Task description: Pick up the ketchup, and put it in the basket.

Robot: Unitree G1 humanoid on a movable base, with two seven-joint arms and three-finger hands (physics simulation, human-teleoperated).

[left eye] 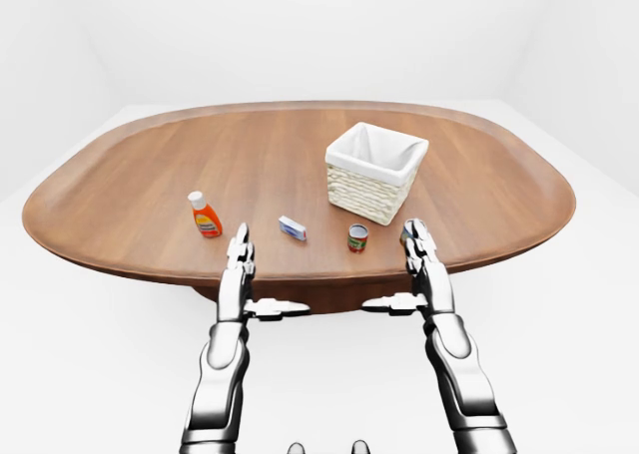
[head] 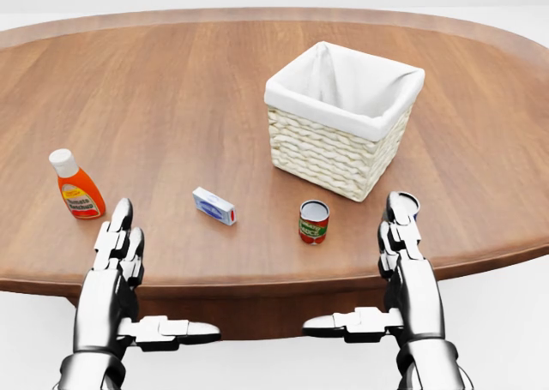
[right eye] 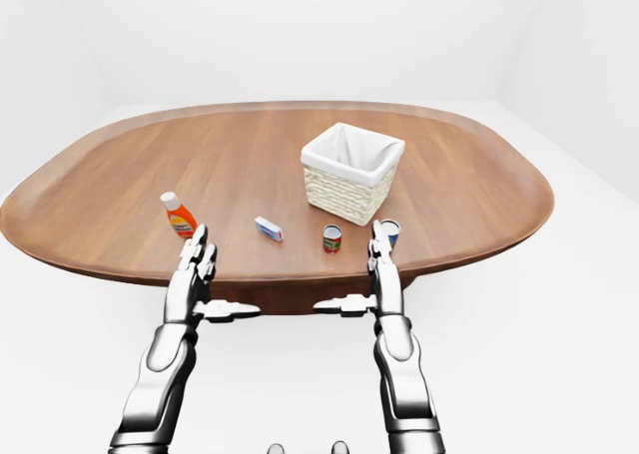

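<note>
— Near the head view's lower left, on the tabletop (head: 214, 90), the ketchup (head: 75, 186) stands upright, just beyond the left hand (head: 116, 261). Risk?

— Judged only: a sideways brush from the fingers (head: 120, 214) could topple it; the bottle is narrow and tall. Both hands show fingers extended and thumbs out, empty, gripping nothing.

— Right hand (head: 403, 253)?

— Beside a second can (right eye: 390, 233), mostly hidden behind it. Unwanted contact possible there.

— Carry path?

— The basket (head: 343, 124) sits well apart to the right, with a small blue box (head: 214, 206) and a red-labelled can (head: 314, 221) between; a low carry might clip them.

— Bottle's look?

— Orange-red body, white cap, pale label. Text too small to read.
</note>
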